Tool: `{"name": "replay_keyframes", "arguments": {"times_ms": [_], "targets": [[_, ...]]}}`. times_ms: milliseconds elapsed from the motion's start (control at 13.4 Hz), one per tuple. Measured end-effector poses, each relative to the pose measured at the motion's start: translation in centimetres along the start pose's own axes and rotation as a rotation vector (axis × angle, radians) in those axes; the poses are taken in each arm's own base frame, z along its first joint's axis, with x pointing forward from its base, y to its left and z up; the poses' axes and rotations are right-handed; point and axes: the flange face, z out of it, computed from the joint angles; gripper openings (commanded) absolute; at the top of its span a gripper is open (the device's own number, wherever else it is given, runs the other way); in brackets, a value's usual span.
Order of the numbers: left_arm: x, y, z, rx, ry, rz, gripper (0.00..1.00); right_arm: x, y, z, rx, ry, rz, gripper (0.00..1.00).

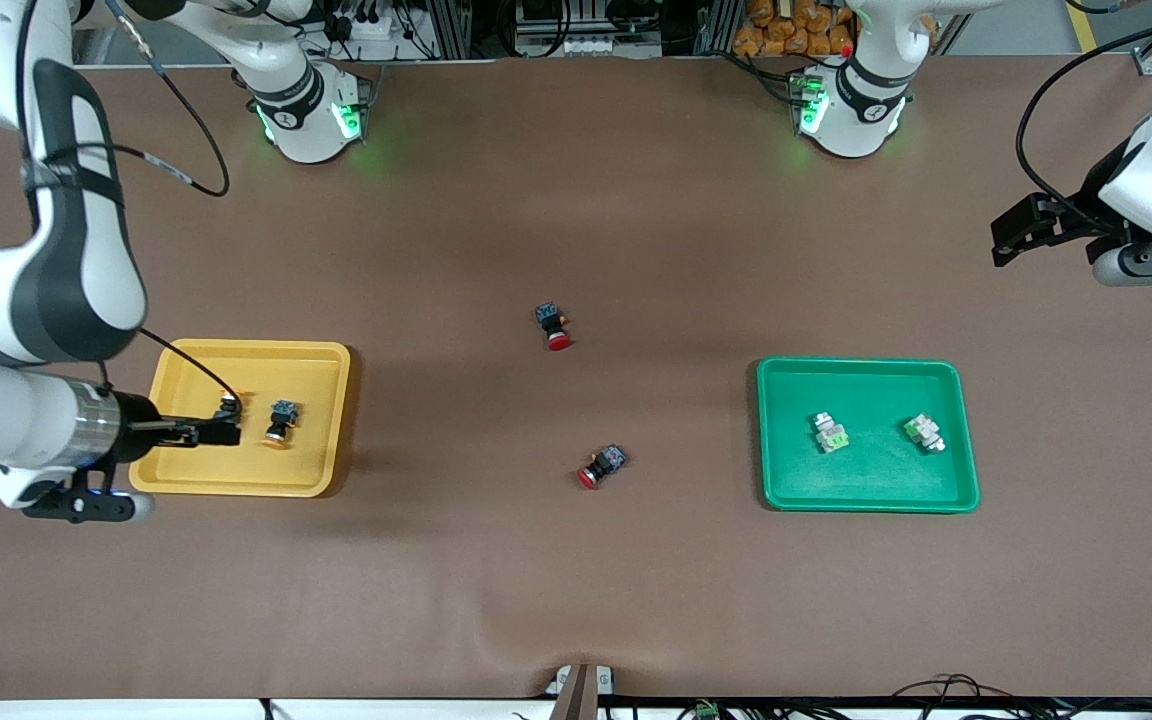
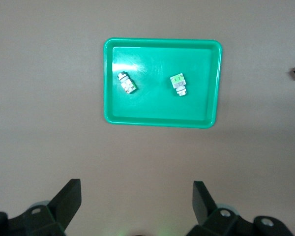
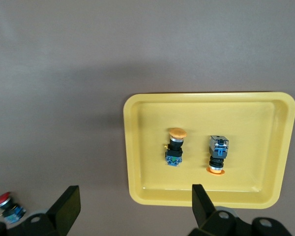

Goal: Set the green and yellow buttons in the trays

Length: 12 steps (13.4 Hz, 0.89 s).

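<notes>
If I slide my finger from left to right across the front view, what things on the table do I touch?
Shallow yellow plastic tray → yellow-capped black-and-blue button → red-capped black-and-blue button → second red-capped button → shallow green plastic tray → whitish-grey green button → second green button.

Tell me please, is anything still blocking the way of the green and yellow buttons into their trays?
Nothing visible does. Both yellow-capped buttons already lie in the yellow tray, and both green buttons lie in the green tray. The right end effector and left end effector are open, holding nothing.
</notes>
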Motion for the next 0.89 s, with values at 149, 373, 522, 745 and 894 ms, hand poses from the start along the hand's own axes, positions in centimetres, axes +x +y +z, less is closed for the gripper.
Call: {"name": "replay_keyframes", "arguments": {"times_ms": [149,373,522,745,894], "targets": [[0.0,0.0,0.0,0.0,-0.003,0.0,1.0,-1.5,-0.9,-3.0,-0.001,0.007,-0.017,1.0],[-0.1,0.0,0.0,0.001,-0.005,0.0,1.0,-4.5,-1.2,-8.4,-0.011,0.048,-0.022,1.0],[-0.1,0.1,0.0,0.001,-0.005,0.002,1.0,-6.9,-1.2,-12.3,-0.028,0.086,-0.023,1.0],[-0.2,0.1,-0.1,0.001,-0.004,0.002,1.0,-11.3,-1.3,-17.1,-0.043,0.125,-0.01,1.0],[-0.2,0.1,-0.2,0.001,-0.002,0.002,1.0,-13.4,-0.6,-17.9,-0.05,0.129,0.015,1.0]]}}
